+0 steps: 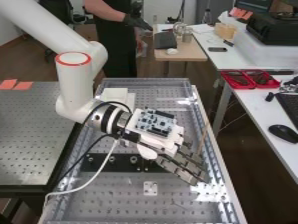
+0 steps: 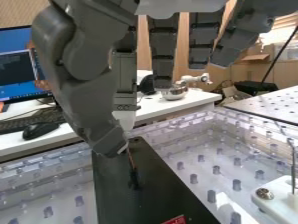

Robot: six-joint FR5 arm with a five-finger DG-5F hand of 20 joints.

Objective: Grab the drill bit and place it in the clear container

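White desk (image 1: 259,117) space is seen along one side in the high view, with two red trays (image 1: 249,79) and a black mouse (image 1: 283,133) set on it. Next to the desk, a wide clear tray (image 1: 113,202) is dotted all over with little round marks. A long black plate (image 2: 156,187) is laid in the tray, and a white block (image 1: 115,95) can be seen near one end of the tray.

The hand (image 1: 183,167) is held over the tray, tipped down at a slant, close to one end of the plate. In the wrist view, the thumb and one finger are brought close together, with the drill bit (image 2: 132,160) pinched at their tips. The other fingers are hung almost straight, with gaps between them. The bit is pointed down over the plate; whether the plate is touched by it cannot be told.
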